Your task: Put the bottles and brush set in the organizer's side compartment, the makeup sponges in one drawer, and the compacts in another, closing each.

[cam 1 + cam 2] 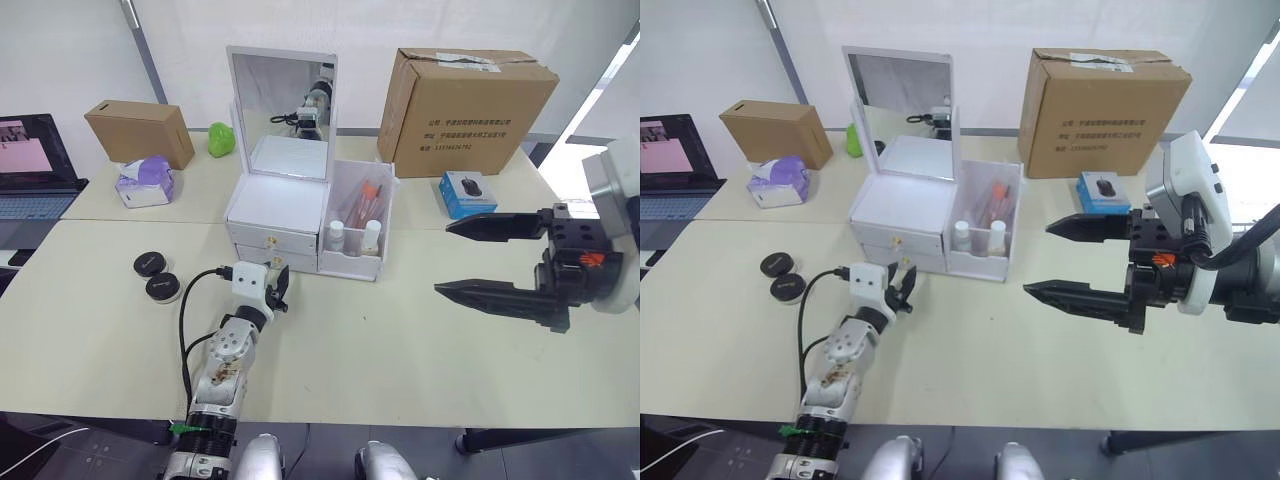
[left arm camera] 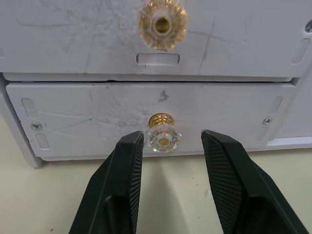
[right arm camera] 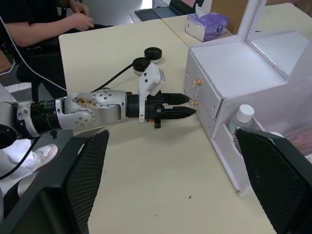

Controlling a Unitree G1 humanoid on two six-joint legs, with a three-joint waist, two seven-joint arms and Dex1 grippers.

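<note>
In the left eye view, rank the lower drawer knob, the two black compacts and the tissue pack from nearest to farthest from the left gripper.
1. Lower drawer knob, just ahead of the left gripper.
2. Black compacts, on its left; the two lie close together.
3. Tissue pack, far back left.
</note>
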